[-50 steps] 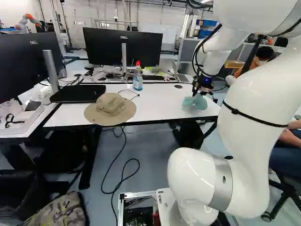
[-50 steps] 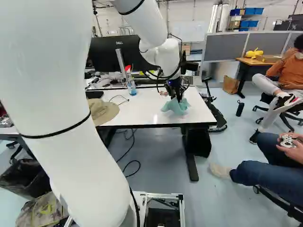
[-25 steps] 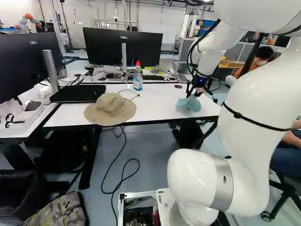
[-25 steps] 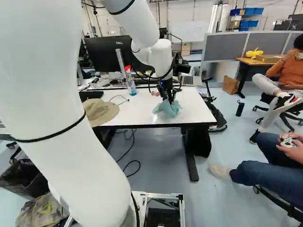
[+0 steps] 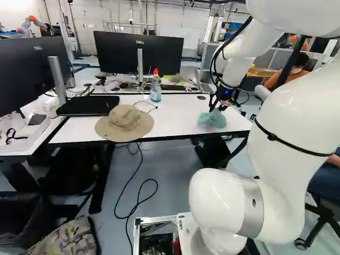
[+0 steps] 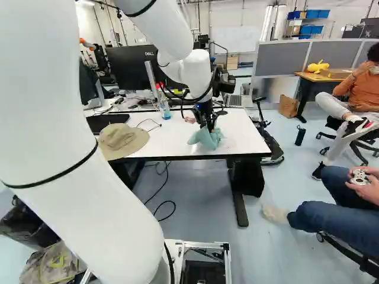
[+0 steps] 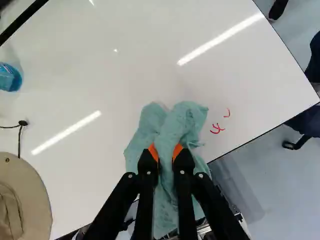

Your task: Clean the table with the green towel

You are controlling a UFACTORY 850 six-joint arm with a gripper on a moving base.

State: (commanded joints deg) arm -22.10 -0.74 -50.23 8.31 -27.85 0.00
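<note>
Reading 12 o'clock as straight ahead of the base in the base views, and as straight ahead of the gripper [image 7: 165,151] in the wrist view. Finding no shift of the base. Swinging the arm [image 6: 192,68] toward 9 o'clock over the last second, slowing lately, and carrying the green towel [image 7: 175,122] along across the table [image 5: 175,112]. Pinching a bunched fold of cloth from both sides between the orange pads [image 7: 178,150]; trailing the rest, crumpled, on the tabletop near its front edge.

Now seeing red marks [image 7: 217,128] bare at 2 o'clock from the fingertips, just beside the towel. Judging the wiping to be under way but unfinished; probably needing a stroke toward 2 o'clock, pressing the cloth flat over that writing.

Working close to the front edge, crossing behind the fingertips from about 4 round to 7 o'clock. Noting the table corner beyond the marks, between 2 and 3 o'clock; risking a slide of cloth over the rim if overshooting. Finding open surface ahead, from 11 to 1 o'clock. Placing the hat [image 7: 17,200] at 8 o'clock and the spray bottle [image 7: 9,78] at 10, both well apart from the towel; risking a snag on the hat's cord during any long sweep toward 9.
</note>
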